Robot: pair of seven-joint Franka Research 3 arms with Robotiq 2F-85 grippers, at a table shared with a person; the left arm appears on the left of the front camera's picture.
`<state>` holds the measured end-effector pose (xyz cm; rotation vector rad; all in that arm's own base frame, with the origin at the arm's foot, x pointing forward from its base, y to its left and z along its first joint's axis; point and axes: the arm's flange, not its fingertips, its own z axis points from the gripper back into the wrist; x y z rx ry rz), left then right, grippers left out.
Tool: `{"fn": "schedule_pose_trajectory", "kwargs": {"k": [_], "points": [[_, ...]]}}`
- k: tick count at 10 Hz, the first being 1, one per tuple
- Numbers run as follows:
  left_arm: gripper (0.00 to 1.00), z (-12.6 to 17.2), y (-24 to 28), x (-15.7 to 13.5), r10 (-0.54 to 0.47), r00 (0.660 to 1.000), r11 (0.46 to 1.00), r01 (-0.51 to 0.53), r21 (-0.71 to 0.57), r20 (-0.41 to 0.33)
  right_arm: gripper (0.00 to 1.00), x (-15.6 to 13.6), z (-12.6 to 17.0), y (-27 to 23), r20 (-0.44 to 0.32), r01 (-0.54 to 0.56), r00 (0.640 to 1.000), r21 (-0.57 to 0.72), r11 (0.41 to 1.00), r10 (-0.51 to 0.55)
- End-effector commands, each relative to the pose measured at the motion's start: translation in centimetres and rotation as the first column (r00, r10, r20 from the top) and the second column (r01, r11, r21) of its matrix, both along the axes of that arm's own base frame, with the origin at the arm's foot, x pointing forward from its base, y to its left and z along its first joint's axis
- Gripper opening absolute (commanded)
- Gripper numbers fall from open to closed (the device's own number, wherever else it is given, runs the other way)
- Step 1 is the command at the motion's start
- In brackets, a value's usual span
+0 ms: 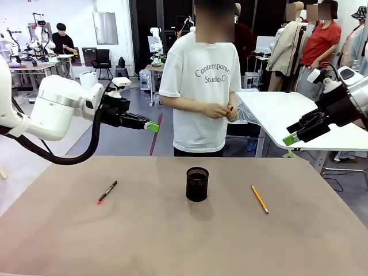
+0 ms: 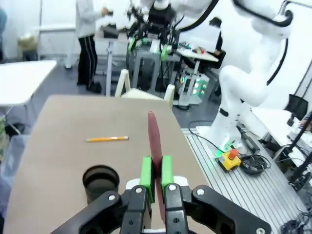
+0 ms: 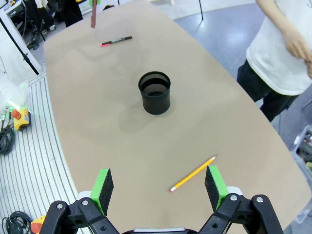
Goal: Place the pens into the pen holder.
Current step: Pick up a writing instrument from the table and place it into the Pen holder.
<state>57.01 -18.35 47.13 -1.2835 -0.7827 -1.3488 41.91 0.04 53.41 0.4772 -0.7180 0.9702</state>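
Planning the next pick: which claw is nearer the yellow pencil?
Right. The right claw hangs open above the table's right side, with the yellow pencil below and ahead of it. The left claw, shut on the reddish-brown pen, is across the table beyond the pen holder.

Front view: bright, even overhead room light, with no hard glare on the table (image 1: 86, 241). The pen holder (image 1: 197, 184) throws a soft, pale shadow toward 6 o'clock. The far wall (image 1: 75, 14) at 11 o'clock is slightly washed out.

Left wrist view: softest of the three. The reddish-brown pen (image 2: 155, 146) looks smeared close to the lens, whites at 2 o'clock are blown out, and straight lines bow at the edges.

Right wrist view: sharp. The table edge curves at 9 o'clock, and the holder's shadow is diffuse toward 8 o'clock.
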Motion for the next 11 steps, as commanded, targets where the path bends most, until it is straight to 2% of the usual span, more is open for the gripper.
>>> {"fn": "schedule_pose_trajectory", "kwargs": {"k": [1, 4, 6, 11], "points": [[0.0, -0.6, -1.0, 0.7, 0.004, 0.997, 0.995, 0.004, -0.098, 0.077, 1.0, 0.0, 0.0, 0.2, 0.01, -0.005, 1.0, 0.029, 1.0, 0.005], [0.0, -1.7, -2.5, 2.0, -0.001, 0.997, 0.987, 0.014, -0.158, 0.081, 1.0, 0.0, 0.0, 0.2, 0.01, -0.005, 1.0, 0.029, 1.0, 0.005], [0.0, -1.4, -1.7, 1.2, 0.016, 0.996, 0.991, -0.004, -0.133, 0.086, 1.0, 0.0, 0.0, 0.2, 0.01, -0.005, 1.0, 0.029, 1.0, 0.005], [0.0, 0.6, 3.3, -2.2, 0.15, 0.983, 0.985, -0.139, -0.101, 0.11, 1.0, 0.0, 0.0, 0.2, 0.01, -0.005, 1.0, 0.029, 1.0, 0.005]]}}
